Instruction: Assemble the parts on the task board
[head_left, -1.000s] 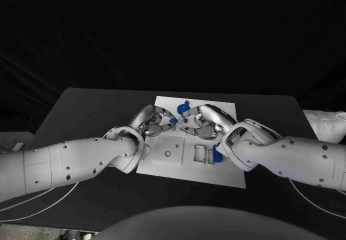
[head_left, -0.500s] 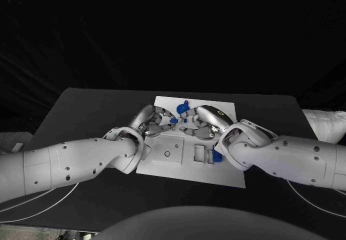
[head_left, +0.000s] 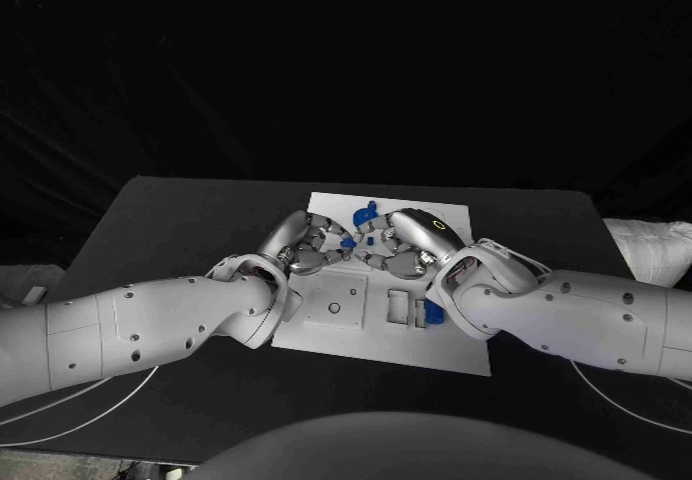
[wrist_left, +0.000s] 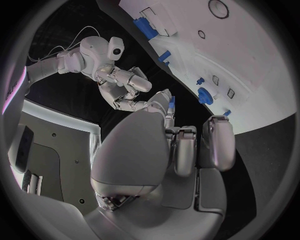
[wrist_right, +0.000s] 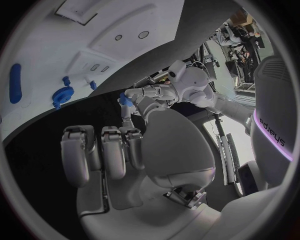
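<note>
Black worktop (head_left: 173, 215) carries the white task board (head_left: 440, 215) near its middle, under a dark backdrop. Above the board's far half, a small blue part (head_left: 348, 242) sits between the two hands, which meet fingertip to fingertip over it. In the left wrist view the left hand (wrist_left: 164, 145) has this small blue part pinched at the tips of its fingers (wrist_left: 164, 102), with the right hand (wrist_left: 125, 87) reaching in from the other side. The right wrist view agrees: the left hand (wrist_right: 140, 95) grasps the blue piece (wrist_right: 125, 100) there. Whether the right hand (head_left: 408, 245) is also touching the part I cannot tell; its fingers (wrist_right: 112, 150) are curled inward, and no part shows inside them.

Lifting the piece off the board and bringing both hands together looks like a handover or a regrasp, probably to turn the part for seating.

A blue gear-like part (head_left: 365, 213) lies by the board's far edge, just beyond the hands. More blue parts (head_left: 433, 310) sit near the board's right edge, close to the near corner and partly behind the right arm. Rectangular recesses (head_left: 395, 305) and a round hole (head_left: 335, 308) in the board's near half look unfilled, so I judge the assembly far from finished.
</note>
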